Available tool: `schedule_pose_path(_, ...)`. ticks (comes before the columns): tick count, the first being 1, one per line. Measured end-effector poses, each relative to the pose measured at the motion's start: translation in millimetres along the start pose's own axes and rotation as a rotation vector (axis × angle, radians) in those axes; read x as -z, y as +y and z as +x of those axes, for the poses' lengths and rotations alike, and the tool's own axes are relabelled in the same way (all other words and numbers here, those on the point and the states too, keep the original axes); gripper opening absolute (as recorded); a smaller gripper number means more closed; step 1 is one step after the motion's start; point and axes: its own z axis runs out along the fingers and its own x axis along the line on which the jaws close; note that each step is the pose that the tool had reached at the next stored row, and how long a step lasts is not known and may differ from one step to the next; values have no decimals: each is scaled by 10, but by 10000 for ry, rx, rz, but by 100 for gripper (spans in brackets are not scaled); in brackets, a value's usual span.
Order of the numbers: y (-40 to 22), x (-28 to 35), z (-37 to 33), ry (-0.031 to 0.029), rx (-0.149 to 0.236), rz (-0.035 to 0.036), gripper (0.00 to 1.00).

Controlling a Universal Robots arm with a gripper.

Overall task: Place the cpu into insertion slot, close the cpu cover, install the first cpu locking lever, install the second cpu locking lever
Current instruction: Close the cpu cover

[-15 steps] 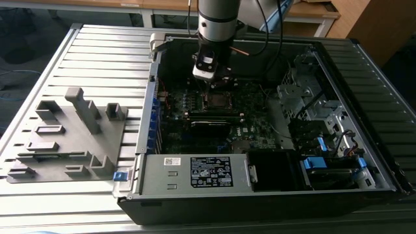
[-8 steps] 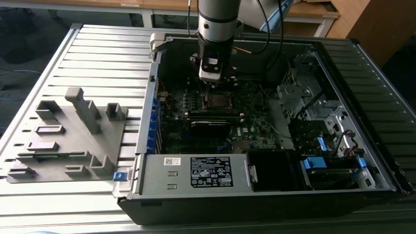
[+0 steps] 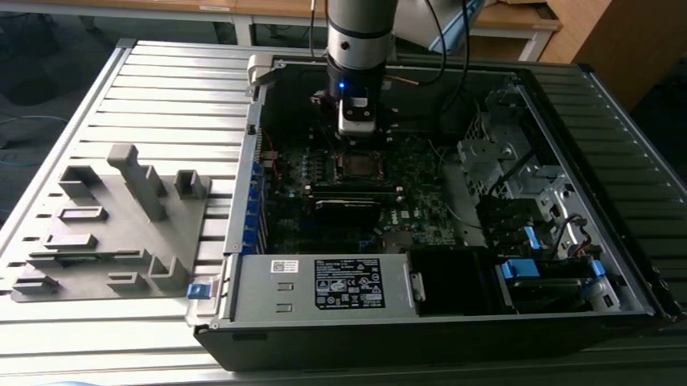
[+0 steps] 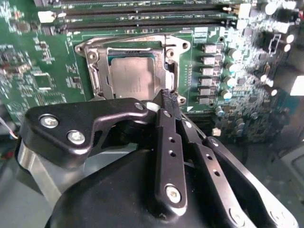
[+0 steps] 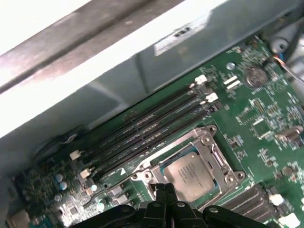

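Cpu [image 4: 132, 76] lies socketed on the green motherboard [image 4: 28, 57] inside the open case [image 3: 429, 342]; gripper [image 4: 169, 96] jaws pinched together, empty.

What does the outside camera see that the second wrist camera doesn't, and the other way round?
The exterior view adds the whole case, the labelled power supply, the grey tray at that view's left, and the arm. The second wrist view adds the cpu lying in the slot, the cover around it, and the gripper, fingers shut, by the slot's edge. Both show the green motherboard and the slot.
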Motion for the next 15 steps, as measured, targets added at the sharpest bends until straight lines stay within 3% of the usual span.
schedule_pose_path(9,0,-10,0,69,1583,38,11)
schedule_pose_path(11,-1,-9,0,52,1754,90,11)
schedule_pose_path(15,0,-12,0,55,2012,99,11)
